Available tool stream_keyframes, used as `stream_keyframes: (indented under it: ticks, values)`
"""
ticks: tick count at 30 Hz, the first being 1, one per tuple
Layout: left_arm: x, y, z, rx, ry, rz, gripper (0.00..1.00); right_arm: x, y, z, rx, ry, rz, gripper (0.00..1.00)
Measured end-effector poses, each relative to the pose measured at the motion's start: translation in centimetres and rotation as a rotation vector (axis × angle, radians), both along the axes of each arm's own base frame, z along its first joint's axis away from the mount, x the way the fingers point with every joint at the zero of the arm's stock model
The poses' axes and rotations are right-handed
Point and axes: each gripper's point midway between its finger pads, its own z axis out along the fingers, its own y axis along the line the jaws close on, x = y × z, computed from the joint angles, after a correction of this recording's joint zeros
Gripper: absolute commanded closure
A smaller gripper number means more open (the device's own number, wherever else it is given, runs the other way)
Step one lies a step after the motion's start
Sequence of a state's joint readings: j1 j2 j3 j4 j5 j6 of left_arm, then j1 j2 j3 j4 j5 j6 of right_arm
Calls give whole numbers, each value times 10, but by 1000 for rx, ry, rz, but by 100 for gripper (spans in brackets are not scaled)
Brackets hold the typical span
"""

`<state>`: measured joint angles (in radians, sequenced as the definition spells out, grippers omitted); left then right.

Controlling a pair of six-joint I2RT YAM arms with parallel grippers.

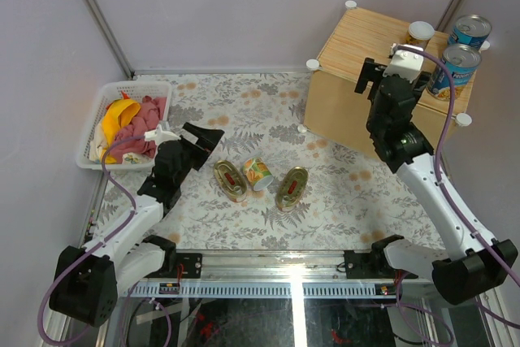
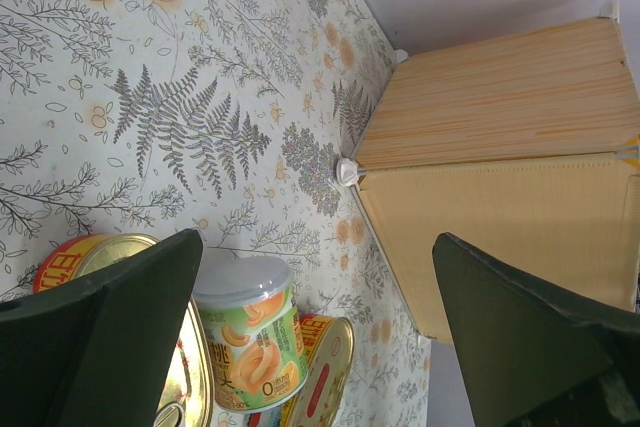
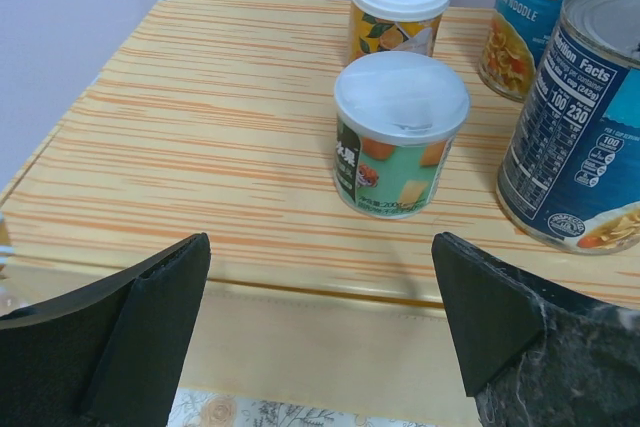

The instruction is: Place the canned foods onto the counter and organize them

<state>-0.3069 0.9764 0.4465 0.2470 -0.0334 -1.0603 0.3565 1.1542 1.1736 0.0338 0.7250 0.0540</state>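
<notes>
The counter (image 1: 357,50) is a bamboo-grain box at the back right. On it stand two blue-labelled cans (image 1: 470,32) (image 1: 453,71) and two small pale-lidded cans (image 1: 420,34). In the right wrist view a green small can (image 3: 400,137), a yellow small can (image 3: 398,9) and the blue cans (image 3: 590,117) stand upright on the counter top (image 3: 200,127). My right gripper (image 3: 320,239) is open and empty in front of the green can. On the table lie two oval gold tins (image 1: 231,180) (image 1: 292,188) with a small can (image 1: 257,173) on its side between them. My left gripper (image 1: 203,137) is open, left of them.
A white plastic basket (image 1: 134,87) with red and yellow cloths stands at the far left. A floral cloth (image 1: 268,103) covers the table. Walls close the back and sides. White caps mark the counter's corners (image 2: 346,172).
</notes>
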Motion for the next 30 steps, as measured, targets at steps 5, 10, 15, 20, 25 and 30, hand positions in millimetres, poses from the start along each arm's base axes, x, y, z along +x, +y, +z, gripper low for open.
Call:
stream_keyframes:
  ticks: [5,10,15,20,25,30]
  values:
    - [0,0,-1,-8,4,3,0,-10,9,0,-2,8,27,1]
    - [-2,0,-9,-12,24,6,0,-19,14,-9,-5,45,43,3]
    - [-4,1,-18,-13,47,9,0,-26,31,-15,-14,78,96,4]
    - [-4,1,-23,-10,60,9,0,-36,55,-24,-29,118,170,7]
    - [-1,-3,-30,6,93,-11,0,-48,91,-42,-18,192,326,9]
    - [5,-13,-26,17,112,-58,0,-57,135,-76,27,323,554,8]
